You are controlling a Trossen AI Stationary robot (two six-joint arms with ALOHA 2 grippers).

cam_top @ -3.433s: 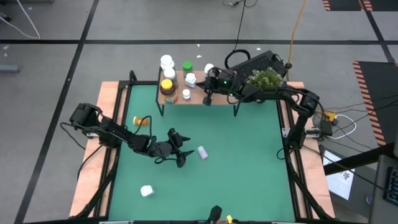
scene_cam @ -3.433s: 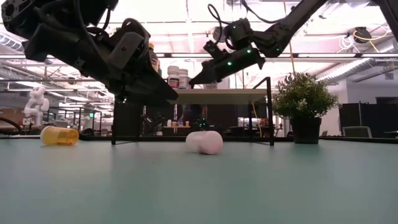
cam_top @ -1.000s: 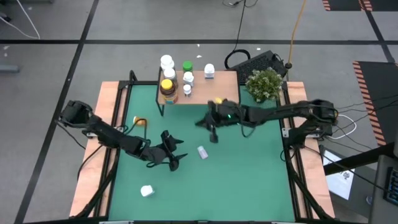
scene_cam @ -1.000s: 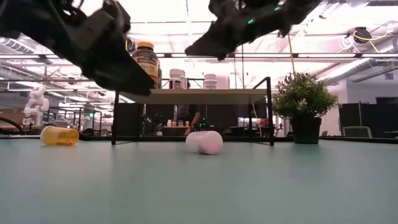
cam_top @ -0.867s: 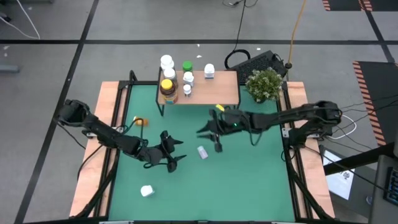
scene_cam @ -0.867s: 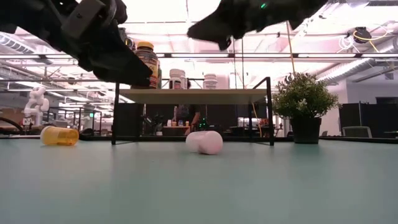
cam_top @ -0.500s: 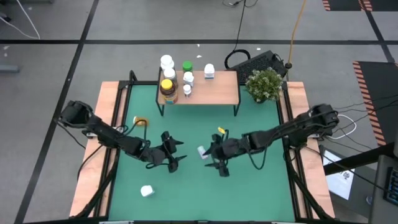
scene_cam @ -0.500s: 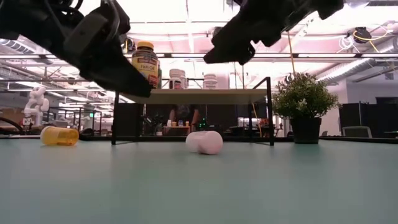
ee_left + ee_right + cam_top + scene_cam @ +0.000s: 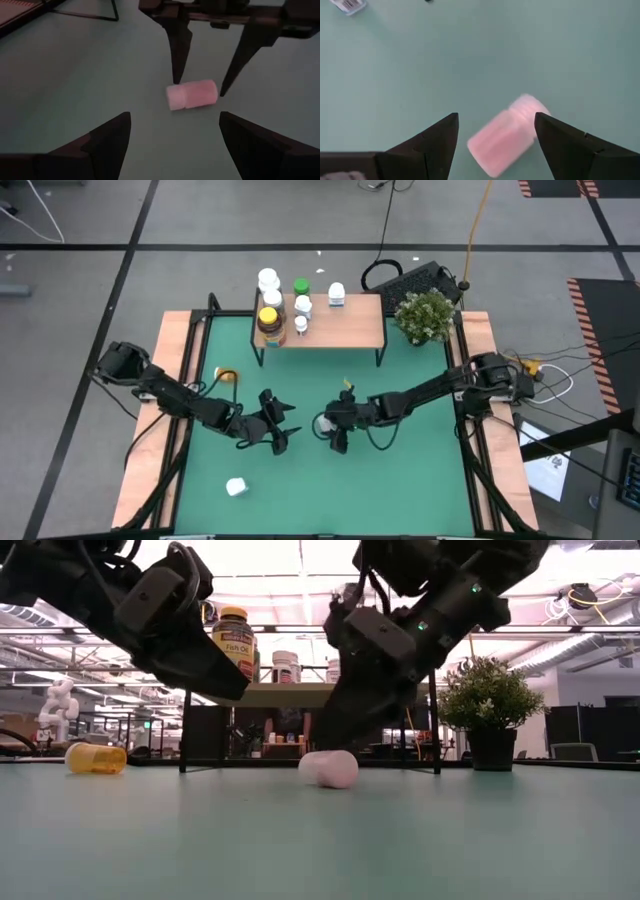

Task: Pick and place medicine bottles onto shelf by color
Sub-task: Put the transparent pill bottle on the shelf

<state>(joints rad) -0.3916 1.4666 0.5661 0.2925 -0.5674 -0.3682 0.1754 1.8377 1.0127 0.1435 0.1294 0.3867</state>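
Observation:
A small white medicine bottle [image 9: 506,136] lies on its side on the green table, also seen in the low view [image 9: 329,768]. My right gripper [image 9: 496,116] has come down over it, open, with one finger on either side of it, apart from the bottle. My left gripper [image 9: 276,430] hangs open a little to the left, pointing at the bottle [image 9: 193,94]. The wood-topped shelf [image 9: 350,328] at the far edge carries several bottles: white ones, an amber one with a yellow lid [image 9: 268,320] and a green one [image 9: 301,285]. An orange bottle [image 9: 226,376] lies on the table at the left.
A white jar [image 9: 236,487] sits near the front left of the table. A potted plant [image 9: 426,315] stands at the far right corner beside the shelf. The table's right half and front middle are bare green surface [image 9: 410,470].
My right gripper has swung from over the shelf top toward the table's near edge and down, rolling as it went, until its fingers flank the lying white bottle. Its fingers have opened. The bottle has stayed in place.

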